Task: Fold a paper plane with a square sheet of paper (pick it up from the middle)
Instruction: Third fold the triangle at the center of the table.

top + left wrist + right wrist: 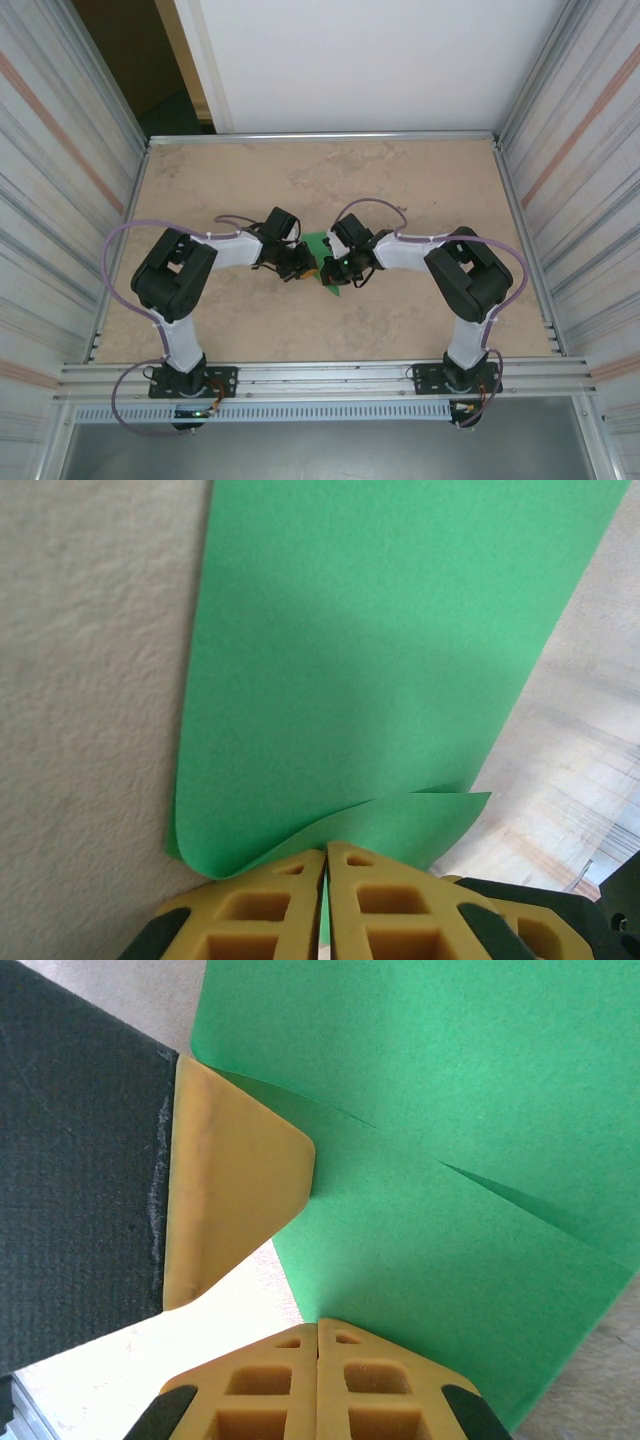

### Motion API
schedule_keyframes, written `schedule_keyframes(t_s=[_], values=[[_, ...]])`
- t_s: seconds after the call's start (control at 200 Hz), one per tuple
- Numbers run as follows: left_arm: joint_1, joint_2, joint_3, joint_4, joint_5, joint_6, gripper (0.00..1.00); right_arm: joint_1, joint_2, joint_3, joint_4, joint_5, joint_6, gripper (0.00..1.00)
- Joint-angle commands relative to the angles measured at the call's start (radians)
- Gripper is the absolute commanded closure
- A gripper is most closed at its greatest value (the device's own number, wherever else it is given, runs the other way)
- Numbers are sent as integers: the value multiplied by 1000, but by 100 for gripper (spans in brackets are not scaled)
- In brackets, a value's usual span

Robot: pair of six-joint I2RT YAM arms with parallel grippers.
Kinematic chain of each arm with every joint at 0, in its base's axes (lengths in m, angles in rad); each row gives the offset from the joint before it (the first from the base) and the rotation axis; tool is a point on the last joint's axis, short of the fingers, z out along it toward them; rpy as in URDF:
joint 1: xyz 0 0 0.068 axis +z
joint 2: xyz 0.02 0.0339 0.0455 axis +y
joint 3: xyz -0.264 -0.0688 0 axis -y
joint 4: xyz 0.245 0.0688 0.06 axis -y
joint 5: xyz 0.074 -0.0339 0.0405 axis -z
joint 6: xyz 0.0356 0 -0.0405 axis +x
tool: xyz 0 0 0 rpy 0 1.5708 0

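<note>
- Beige table (400,180), with ribbed metal walls (60,150) on both sides.
- Left gripper (326,858): jaws pressed together on a curled edge of the paper (380,660).
- Paper: green, partly folded, mid-table between both grippers.
- Right gripper (318,1328): jaws fully closed, pinching the paper's near edge.

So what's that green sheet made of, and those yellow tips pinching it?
The green sheet looks like thin matte paper: it curls softly and holds a crease. The yellow pads look like moulded matte plastic or rubber with hollow pockets; their softness is unclear.
</note>
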Motion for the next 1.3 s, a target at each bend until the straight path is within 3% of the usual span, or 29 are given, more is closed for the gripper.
schedule_keyframes(t_s=[0.0,0.636,1.057,1.298], values=[[6,78,-32,-122,-87,22,87,-11,17,9,-57,28,-35,95],[32,109,-14,-136,-93,43,87,-35,-65,-106,-132,-12,-72,95],[35,112,-14,-135,-89,43,88,-37,-281,-136,-112,47,-66,93],[35,112,-13,-134,-89,42,88,36,-164,-34,-94,20,-51,93]])
